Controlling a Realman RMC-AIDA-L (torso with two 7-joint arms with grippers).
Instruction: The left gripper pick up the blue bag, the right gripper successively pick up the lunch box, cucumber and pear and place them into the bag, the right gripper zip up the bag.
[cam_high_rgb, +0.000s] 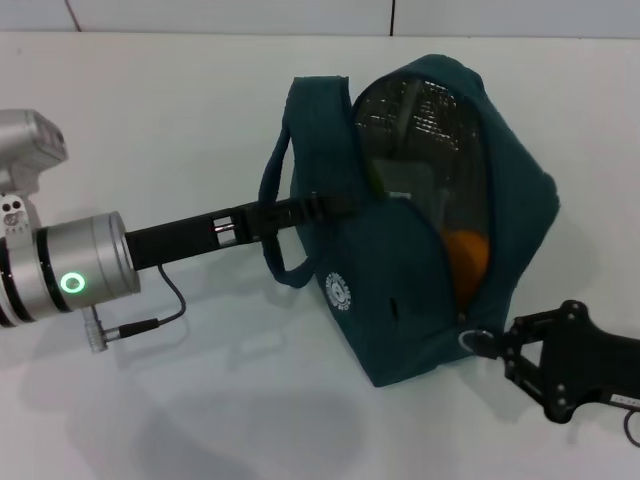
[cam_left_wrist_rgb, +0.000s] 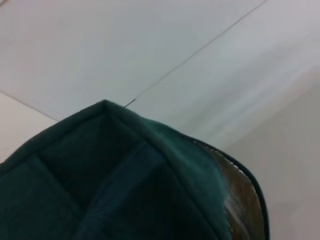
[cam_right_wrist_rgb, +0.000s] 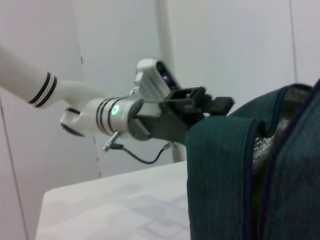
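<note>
Left end effector (cam_high_rgb: 335, 207) tips buried in blue bag (cam_high_rgb: 420, 300) rim; open or shut unclear. Right end effector (cam_high_rgb: 510, 352) at ring zip pull (cam_high_rgb: 478, 341), finger contact unclear, arm cut off by frame edge. Pear (cam_high_rgb: 467, 262) only partly seen thru bag opening. Lunch box, cucumber: dim shapes inside, not distinguishable. Left wrist view: own fingers not seen, bag (cam_left_wrist_rgb: 115, 175) fills lower part of frame, blurred.

You have a plain white table (cam_high_rgb: 200, 400) under even light; behind it, a white panelled wall (cam_right_wrist_rgb: 240, 45) with thin dark seams.
</note>
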